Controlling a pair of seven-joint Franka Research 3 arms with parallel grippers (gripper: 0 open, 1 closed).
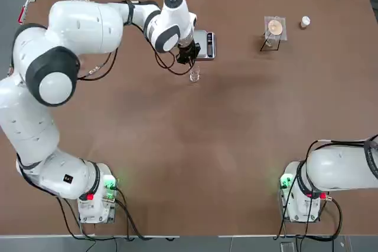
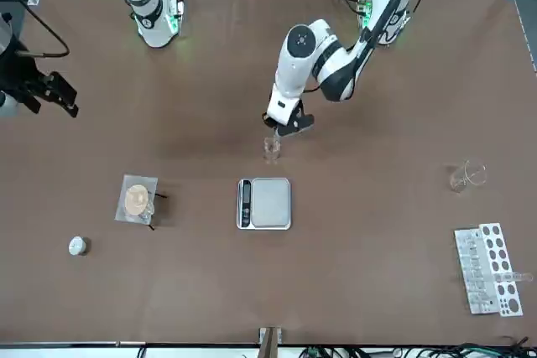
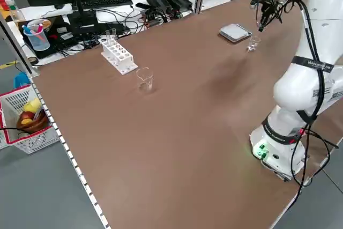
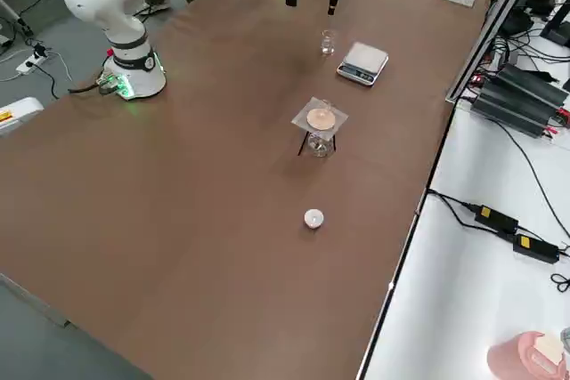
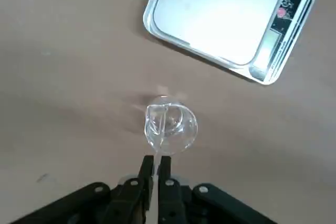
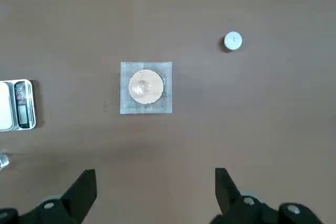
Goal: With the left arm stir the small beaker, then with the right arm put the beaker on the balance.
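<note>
Top view: left claw (image 1: 190, 61) pinches a thin rod over small beaker (image 1: 194, 75), balance (image 1: 204, 45) near; right claw (image 6: 155, 192) gapes.

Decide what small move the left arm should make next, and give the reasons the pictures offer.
Probably lower the rod a little further and begin circling it. The left pincer is shut on a thin clear rod whose tip reaches into the small beaker, which stands on the table beside the balance, not on it. The right pincer waits open, far off.
</note>
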